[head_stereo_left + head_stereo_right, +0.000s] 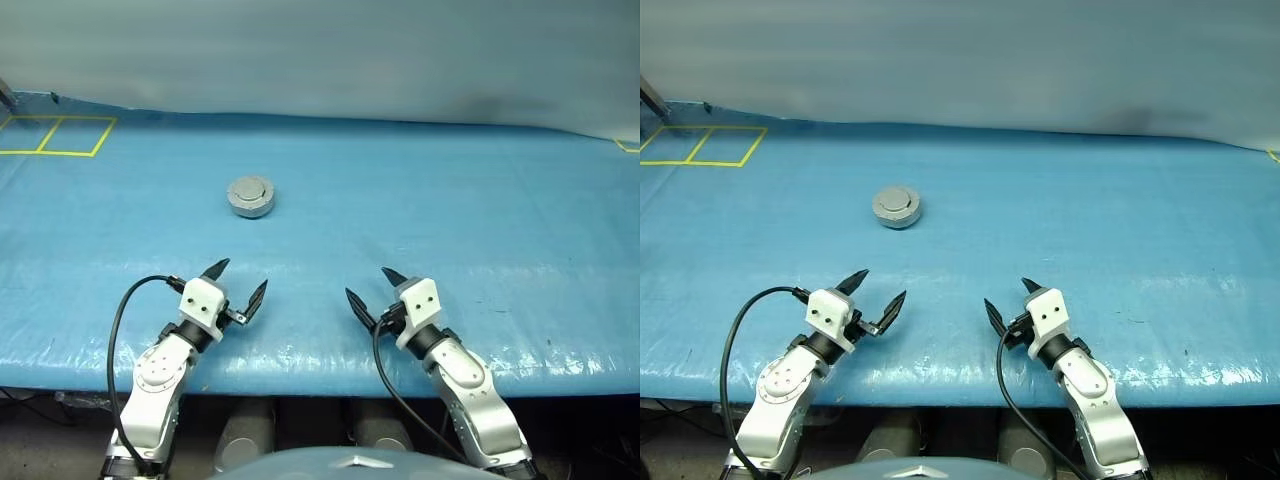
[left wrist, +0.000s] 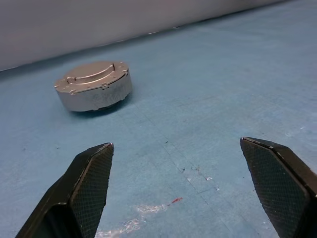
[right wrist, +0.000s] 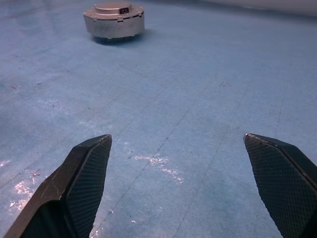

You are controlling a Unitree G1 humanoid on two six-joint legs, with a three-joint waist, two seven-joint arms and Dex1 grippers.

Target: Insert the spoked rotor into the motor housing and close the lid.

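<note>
Motor housing sits upper-left of centre on the blue surface, lid down flat. Left pincer and right pincer hang released, lower frame, well apart from it. Looks finished; nothing left but holding clear.

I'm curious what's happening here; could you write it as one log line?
lid: closed on housing | left gripper: open, empty | right gripper: open, empty | both near table edge, apart from housing
</note>
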